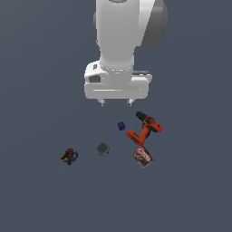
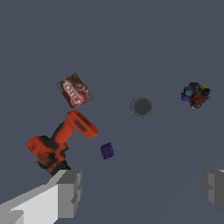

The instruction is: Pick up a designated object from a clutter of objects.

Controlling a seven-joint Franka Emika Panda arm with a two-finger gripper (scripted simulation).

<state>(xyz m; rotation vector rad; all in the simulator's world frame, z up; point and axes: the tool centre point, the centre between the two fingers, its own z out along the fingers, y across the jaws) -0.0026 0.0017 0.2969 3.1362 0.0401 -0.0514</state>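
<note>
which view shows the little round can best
The wrist view: the can appears larger there, its grey top seen from above with nothing covering it. The exterior view shows it smaller, though a blue side band is visible.

Small round can (image 1: 103,148): grey top, blue side. Power drill (image 1: 146,129): orange and black. Flat packet (image 1: 143,157): red-brown, white lettering. Tiny block (image 1: 121,126): purple.

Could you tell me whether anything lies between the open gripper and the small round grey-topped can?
Nothing visible does. The gripper hangs above; the small round grey-topped can sits alone, with the tiny purple block nearest but apart.
</note>
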